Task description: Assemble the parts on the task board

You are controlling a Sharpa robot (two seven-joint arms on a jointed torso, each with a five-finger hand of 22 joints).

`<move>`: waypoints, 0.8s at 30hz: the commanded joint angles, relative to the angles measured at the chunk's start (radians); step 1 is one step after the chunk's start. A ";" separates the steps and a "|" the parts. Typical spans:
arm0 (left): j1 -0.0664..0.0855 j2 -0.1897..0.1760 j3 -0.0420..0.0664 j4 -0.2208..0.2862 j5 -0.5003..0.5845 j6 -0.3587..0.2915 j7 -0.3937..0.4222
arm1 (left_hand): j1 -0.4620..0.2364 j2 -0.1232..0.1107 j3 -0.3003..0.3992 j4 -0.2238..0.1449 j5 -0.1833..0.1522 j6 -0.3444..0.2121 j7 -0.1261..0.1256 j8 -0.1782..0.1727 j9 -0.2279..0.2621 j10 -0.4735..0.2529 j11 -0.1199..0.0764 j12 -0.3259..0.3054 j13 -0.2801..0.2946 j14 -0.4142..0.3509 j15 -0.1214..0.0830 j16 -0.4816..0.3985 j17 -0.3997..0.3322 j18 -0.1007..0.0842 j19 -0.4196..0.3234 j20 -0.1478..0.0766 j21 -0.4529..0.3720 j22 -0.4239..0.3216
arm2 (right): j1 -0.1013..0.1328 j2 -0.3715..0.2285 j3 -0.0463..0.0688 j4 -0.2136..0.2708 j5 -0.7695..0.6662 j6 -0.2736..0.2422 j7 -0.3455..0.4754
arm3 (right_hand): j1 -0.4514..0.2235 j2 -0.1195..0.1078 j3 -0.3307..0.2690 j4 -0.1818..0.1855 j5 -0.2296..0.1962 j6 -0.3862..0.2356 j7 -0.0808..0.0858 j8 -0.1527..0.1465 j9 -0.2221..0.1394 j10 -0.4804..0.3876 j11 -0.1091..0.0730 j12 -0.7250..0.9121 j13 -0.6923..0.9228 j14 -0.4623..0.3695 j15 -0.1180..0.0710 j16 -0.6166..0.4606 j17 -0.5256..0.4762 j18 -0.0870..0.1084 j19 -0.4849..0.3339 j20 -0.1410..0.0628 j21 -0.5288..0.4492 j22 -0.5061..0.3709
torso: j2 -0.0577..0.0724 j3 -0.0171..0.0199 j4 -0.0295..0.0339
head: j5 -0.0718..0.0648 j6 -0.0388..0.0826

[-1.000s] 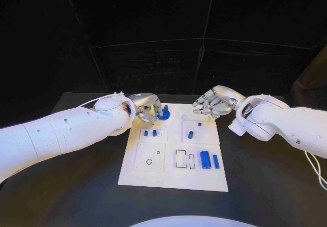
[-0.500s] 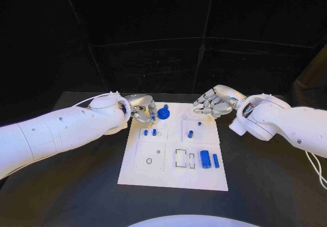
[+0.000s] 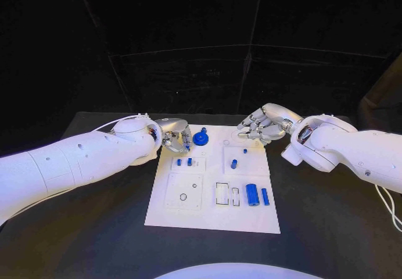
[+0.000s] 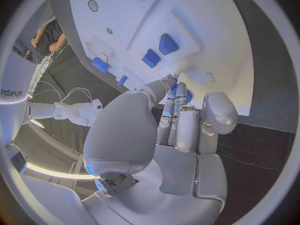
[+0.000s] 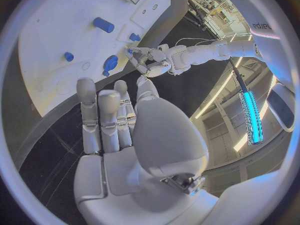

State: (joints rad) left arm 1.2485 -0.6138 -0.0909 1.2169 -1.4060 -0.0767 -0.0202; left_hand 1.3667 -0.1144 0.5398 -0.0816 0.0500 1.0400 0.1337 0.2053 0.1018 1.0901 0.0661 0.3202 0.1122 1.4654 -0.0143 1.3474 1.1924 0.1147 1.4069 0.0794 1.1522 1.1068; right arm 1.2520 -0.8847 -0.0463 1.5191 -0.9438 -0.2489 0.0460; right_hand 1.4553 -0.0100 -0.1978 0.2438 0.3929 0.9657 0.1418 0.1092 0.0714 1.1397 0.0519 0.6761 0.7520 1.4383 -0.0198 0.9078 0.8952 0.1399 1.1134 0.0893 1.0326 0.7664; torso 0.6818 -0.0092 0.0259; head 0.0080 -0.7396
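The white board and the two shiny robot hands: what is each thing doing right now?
White task board: flat on the black table.
Round blue part: at the board's far edge, beside the left hand.
Big blue cylinder: lying down.
Left hand: fingers curled, holding a small blue part.
Right hand: hovering, holding nothing.
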 commanded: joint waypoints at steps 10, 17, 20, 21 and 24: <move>-0.001 0.011 -0.002 -0.016 0.005 0.036 -0.014 | -0.010 0.000 0.004 -0.002 -0.002 0.008 0.001 -0.005 -0.002 0.008 0.002 -0.006 -0.002 0.034 -0.003 0.002 -0.001 -0.011 0.005 0.003 0.002 -0.001 | 0.002 0.000 0.000 0.004 0.002 -0.010 0.009 | 0.001 0.008 0.001 0.006 0.007 -0.007 0.001 0.006 0.000 -0.003 0.002 0.005 -0.001 0.004 0.000 -0.007 0.001 0.017 0.004 0.002 -0.007 -0.001 | 0.000 -0.0004 0.0011 | 0.000 -0.004; -0.001 0.010 -0.002 -0.017 0.005 0.042 -0.020 | -0.010 0.001 0.005 -0.002 -0.002 0.008 0.001 -0.006 -0.002 0.008 0.002 -0.007 -0.002 0.034 -0.003 0.001 -0.002 -0.011 0.004 0.003 0.002 -0.001 | 0.002 0.000 0.000 0.003 0.002 -0.009 0.010 | 0.001 0.008 0.001 0.006 0.007 -0.007 0.001 0.006 0.000 -0.003 0.002 0.005 -0.001 0.004 0.000 -0.007 0.001 0.017 0.004 0.002 -0.007 -0.001 | -0.001 -0.0006 0.0014 | 0.001 -0.005; -0.001 0.009 -0.002 -0.017 0.005 0.043 -0.018 | -0.011 0.001 0.005 -0.002 -0.002 0.008 0.001 -0.006 -0.002 0.008 0.002 -0.007 -0.003 0.034 -0.003 0.001 -0.003 -0.011 0.004 0.003 0.002 -0.001 | 0.002 0.000 0.000 0.003 0.002 -0.009 0.010 | 0.001 0.008 0.001 0.006 0.007 -0.007 0.001 0.006 0.000 -0.003 0.002 0.005 -0.001 0.004 0.000 -0.007 0.001 0.017 0.004 0.002 -0.007 -0.001 | 0.000 -0.0005 0.0010 | 0.001 -0.006; -0.001 0.010 -0.002 -0.017 0.005 0.043 -0.018 | -0.011 0.001 0.005 -0.002 -0.002 0.008 0.001 -0.006 -0.002 0.008 0.002 -0.007 -0.003 0.034 -0.003 0.001 -0.003 -0.011 0.004 0.003 0.002 -0.001 | 0.002 0.000 0.000 0.003 0.002 -0.009 0.010 | 0.001 0.008 0.001 0.006 0.007 -0.007 0.001 0.006 0.000 -0.003 0.002 0.005 -0.001 0.004 0.000 -0.007 0.001 0.017 0.004 0.002 -0.007 -0.001 | 0.000 -0.0005 0.0010 | 0.001 -0.006; -0.001 0.012 -0.002 -0.017 0.005 0.046 -0.015 | -0.011 0.001 0.005 -0.002 -0.002 0.008 0.001 -0.007 -0.002 0.009 0.002 -0.007 -0.003 0.033 -0.003 0.001 -0.003 -0.011 0.004 0.003 0.002 0.000 | 0.002 0.001 0.000 0.003 0.002 -0.008 0.010 | 0.001 0.008 0.001 0.006 0.007 -0.007 0.001 0.006 0.000 -0.003 0.002 0.005 -0.001 0.004 0.000 -0.007 0.001 0.017 0.004 0.002 -0.007 -0.001 | 0.000 -0.0001 0.0008 | 0.001 -0.007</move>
State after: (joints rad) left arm 1.2467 -0.6042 -0.0931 1.1994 -1.4049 -0.0460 -0.0345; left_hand 1.3668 -0.1143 0.5398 -0.0816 0.0500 1.0398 0.1336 0.2053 0.1010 1.0936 0.0697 0.3163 0.1104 1.4653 -0.0142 1.3473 1.1903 0.1155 1.4069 0.0794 1.1521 1.1067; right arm 1.2520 -0.8843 -0.0463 1.5200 -0.9438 -0.2501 0.0466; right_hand 1.4553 -0.0101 -0.1978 0.2437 0.3929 0.9657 0.1418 0.1092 0.0714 1.1397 0.0519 0.6762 0.7517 1.4383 -0.0198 0.9078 0.8952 0.1398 1.1134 0.0893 1.0326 0.7666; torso 0.6813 -0.0096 0.0269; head 0.0089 -0.7455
